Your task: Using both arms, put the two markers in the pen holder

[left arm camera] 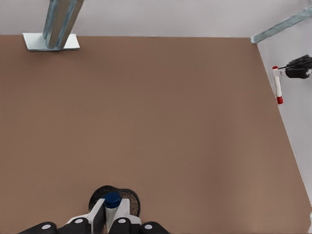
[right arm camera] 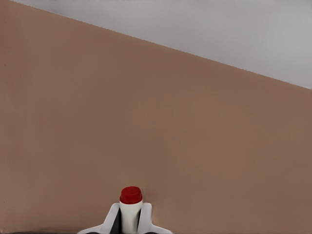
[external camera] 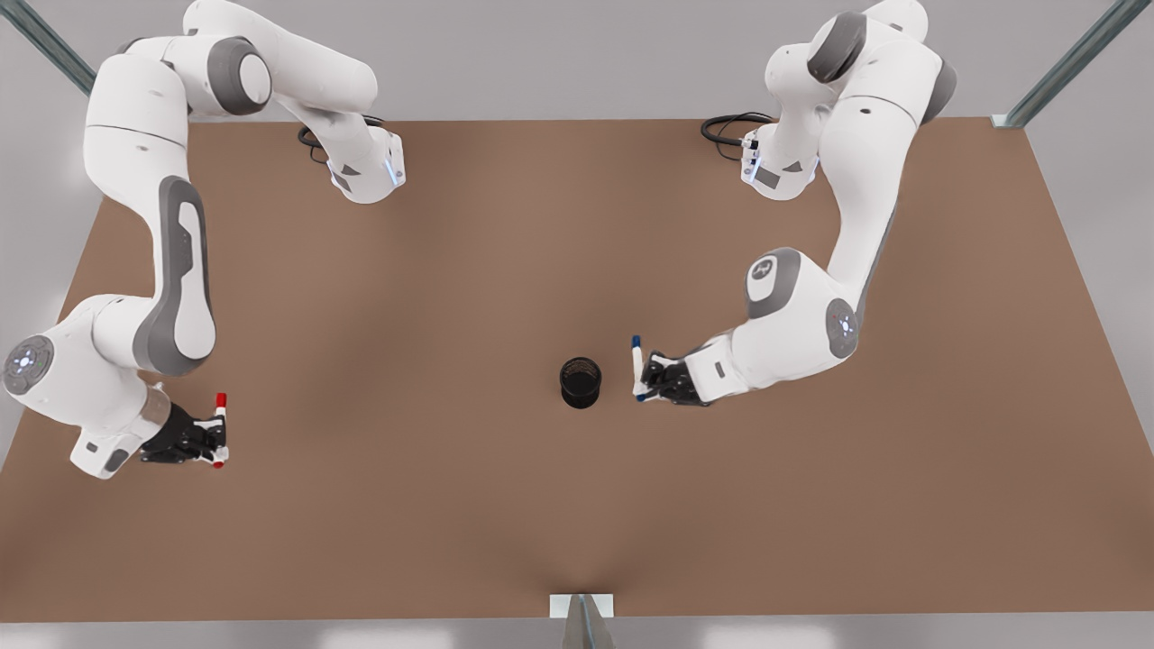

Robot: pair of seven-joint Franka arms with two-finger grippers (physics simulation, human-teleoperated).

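Gripping the blue-capped marker [external camera: 637, 368] between closed fingers, the left gripper [external camera: 647, 379] hung just beside the pen holder [external camera: 580, 382], on the front view's right of it, near the middle of the brown table [external camera: 451, 505]. Its wrist view showed the marker's blue cap [left arm camera: 112, 199] in front of the holder [left arm camera: 129, 199]. Well apart, at the front view's left edge, the right gripper [external camera: 215, 437] clasped the red-capped marker [external camera: 219, 422], its cap [right arm camera: 130, 195] seen over the bare table.
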